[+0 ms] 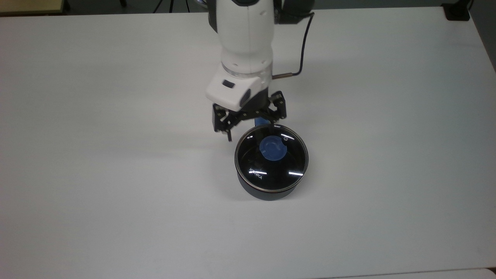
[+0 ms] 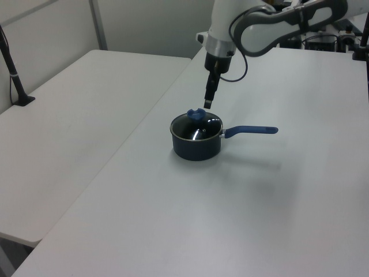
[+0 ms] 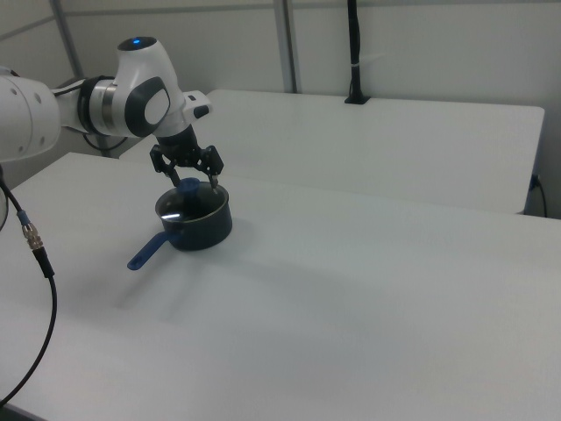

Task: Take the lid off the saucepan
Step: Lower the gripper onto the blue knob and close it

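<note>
The top view looks straight down on the saucepan (image 1: 267, 186), so the lid (image 1: 271, 159) reads as a full circle of clear glass in a thin metal rim, with white lettering near its lower left and the round blue knob (image 1: 272, 148) at its centre. In that view the arm covers nearly all of the handle. The left view shows the handle (image 2: 251, 130) whole, long, straight and blue, running toward the left view's right. The right view shows it reaching down toward the right view's left.

The lid sits closed on the dark, round pot. The gripper (image 1: 252, 126) hangs with its fingers spread wide and nothing between them. In the left view it hangs just above the knob, not touching it.

The saucepan stands near the middle of the smooth white worktop (image 1: 97, 174), well apart from every edge, with bare surface all round. A second white table (image 2: 69, 115) adjoins the worktop on the left view's left.
</note>
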`<state>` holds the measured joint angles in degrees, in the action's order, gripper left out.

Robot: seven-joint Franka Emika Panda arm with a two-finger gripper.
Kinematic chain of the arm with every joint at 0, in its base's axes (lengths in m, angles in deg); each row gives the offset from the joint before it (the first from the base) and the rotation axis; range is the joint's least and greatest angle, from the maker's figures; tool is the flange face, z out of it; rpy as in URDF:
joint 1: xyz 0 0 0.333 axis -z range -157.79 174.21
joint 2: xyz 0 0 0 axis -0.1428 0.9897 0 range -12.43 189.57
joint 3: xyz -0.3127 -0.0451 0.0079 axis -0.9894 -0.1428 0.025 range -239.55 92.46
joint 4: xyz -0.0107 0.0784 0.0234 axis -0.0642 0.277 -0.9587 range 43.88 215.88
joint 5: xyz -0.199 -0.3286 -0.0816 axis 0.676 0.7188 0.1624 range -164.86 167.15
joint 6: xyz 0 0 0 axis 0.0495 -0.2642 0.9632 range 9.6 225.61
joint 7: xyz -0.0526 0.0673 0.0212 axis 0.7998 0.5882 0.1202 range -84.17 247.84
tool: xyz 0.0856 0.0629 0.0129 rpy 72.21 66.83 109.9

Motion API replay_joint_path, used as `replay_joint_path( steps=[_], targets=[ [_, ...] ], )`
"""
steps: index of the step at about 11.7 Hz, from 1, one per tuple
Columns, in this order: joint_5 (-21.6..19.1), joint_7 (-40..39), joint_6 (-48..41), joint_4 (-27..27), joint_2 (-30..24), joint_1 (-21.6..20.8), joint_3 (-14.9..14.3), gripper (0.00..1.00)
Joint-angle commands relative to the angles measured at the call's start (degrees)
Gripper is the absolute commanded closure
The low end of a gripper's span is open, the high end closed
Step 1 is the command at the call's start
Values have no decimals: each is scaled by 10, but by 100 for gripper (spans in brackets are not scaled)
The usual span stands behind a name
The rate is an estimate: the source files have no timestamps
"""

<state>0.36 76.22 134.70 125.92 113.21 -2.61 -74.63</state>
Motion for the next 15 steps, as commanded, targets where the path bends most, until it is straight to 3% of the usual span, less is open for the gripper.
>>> replay_joint_path(
  steps=[1, 5, 7, 12, 15],
  targets=[
    [-9, -49, 38, -18, 22, -19, 0, 0],
    [-7, -49, 62, -19, 37, -21, 20, 0],
    [-7, -51, 66, -19, 43, -21, 20, 13],
    [-7, -49, 84, -18, 49, -20, 19, 14],
    [-7, -53, 105, -18, 51, -17, 19, 42]
  ],
)
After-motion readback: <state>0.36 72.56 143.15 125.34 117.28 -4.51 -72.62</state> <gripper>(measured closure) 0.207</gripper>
